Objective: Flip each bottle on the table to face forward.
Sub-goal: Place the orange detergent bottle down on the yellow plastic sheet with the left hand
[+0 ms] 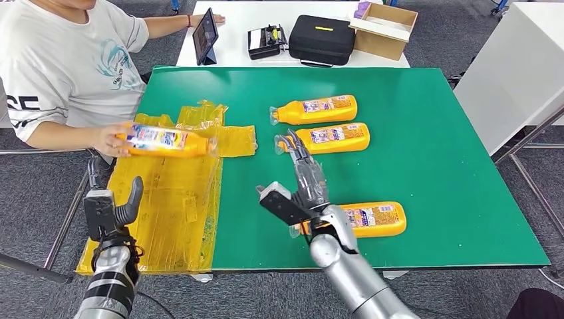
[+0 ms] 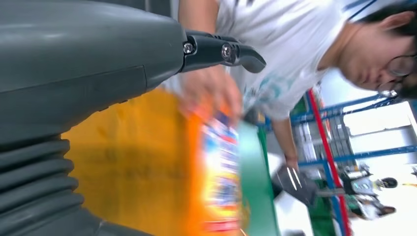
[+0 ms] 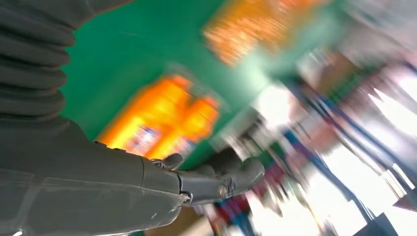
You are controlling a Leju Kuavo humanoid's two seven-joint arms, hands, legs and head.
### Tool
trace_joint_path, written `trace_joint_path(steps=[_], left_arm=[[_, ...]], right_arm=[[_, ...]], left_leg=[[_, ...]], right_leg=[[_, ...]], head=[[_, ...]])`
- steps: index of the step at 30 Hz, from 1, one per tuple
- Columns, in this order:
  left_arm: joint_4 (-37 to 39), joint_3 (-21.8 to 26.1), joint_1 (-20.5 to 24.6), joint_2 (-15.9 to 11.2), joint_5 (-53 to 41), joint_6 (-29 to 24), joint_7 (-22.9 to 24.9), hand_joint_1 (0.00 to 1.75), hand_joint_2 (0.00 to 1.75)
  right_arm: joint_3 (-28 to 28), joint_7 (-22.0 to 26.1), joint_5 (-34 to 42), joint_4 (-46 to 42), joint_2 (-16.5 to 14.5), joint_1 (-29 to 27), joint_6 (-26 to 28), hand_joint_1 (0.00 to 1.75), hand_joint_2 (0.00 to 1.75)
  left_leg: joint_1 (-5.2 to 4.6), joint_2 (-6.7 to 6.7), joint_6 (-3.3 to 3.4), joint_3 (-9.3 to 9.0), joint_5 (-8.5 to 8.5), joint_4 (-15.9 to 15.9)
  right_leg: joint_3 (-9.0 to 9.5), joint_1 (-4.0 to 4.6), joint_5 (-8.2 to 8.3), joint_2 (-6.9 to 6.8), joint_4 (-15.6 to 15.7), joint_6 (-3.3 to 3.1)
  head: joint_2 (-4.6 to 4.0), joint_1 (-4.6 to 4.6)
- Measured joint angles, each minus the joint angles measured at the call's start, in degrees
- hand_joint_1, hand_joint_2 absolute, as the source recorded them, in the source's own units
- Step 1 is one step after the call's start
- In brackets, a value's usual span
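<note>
Three orange bottles lie on the green table [image 1: 439, 153]: a far one [image 1: 318, 110], a middle one [image 1: 329, 138] and a near one [image 1: 376, 219]. A person's hand [image 1: 110, 141] holds a fourth orange bottle [image 1: 166, 141] over the yellow plastic sheet [image 1: 166, 199]; this bottle [image 2: 219, 167] is blurred in the left wrist view. My right hand [image 1: 302, 186] hovers open above the table between the middle and near bottles, fingers pointing toward the middle one. My left hand [image 1: 110, 212] is raised at the sheet's near left corner, open and holding nothing.
A white table behind carries a tablet [image 1: 205, 36], a black case [image 1: 322, 38], a small device [image 1: 267, 41] and a cardboard box [image 1: 384, 28]. The person in a white shirt [image 1: 60, 66] sits at the far left. Another white table [image 1: 512, 66] stands to the right.
</note>
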State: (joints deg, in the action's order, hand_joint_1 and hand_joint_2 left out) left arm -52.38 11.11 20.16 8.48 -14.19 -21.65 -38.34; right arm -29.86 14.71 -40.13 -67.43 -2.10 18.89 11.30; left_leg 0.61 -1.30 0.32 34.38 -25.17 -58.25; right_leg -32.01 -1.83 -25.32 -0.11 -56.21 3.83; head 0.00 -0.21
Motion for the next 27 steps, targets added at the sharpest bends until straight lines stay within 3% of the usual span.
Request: trace_joint_path(steps=[7,12,21,27], left_arm=[[-6.02,-0.84,-6.10,-0.11,-7.60,-3.52,0.09,0.00,1.75],[-6.20,-2.18,-6.85,0.05,-9.90,-3.85,-0.08,0.00,1.75],[-2.13,-2.76,-4.38,0.17,-9.40,-5.20,-1.43,0.00,1.75],[0.39,-5.38,-3.23,0.59,-6.56,-4.70,-1.44,0.00,1.75]], right_arm=[[3.98,-0.89,8.40,-1.50,14.90,3.68,-17.70,0.00,1.75],[3.98,-1.12,14.57,-6.14,24.04,5.13,-26.65,0.00,1.75],[1.54,-4.19,29.37,-13.95,34.24,7.86,-34.49,0.00,1.75],[-3.15,-8.41,38.75,-16.96,40.28,13.61,-42.29,0.00,1.75]], left_leg=[[-0.06,-0.06,0.01,0.09,0.00,-0.03],[-0.07,-0.07,0.01,0.10,0.00,-0.03],[-0.06,-0.03,0.01,0.09,0.00,-0.03],[-0.11,-0.02,0.01,0.11,0.00,-0.03]], right_leg=[[-0.04,-0.02,0.01,-0.06,0.01,0.02],[-0.05,-0.01,0.01,-0.06,0.01,0.02],[-0.04,0.00,0.02,-0.04,0.00,0.03],[-0.05,-0.08,0.05,-0.03,0.01,0.08]], head=[[0.00,-0.01],[0.00,-0.01],[0.00,-0.02],[0.00,-0.03]])
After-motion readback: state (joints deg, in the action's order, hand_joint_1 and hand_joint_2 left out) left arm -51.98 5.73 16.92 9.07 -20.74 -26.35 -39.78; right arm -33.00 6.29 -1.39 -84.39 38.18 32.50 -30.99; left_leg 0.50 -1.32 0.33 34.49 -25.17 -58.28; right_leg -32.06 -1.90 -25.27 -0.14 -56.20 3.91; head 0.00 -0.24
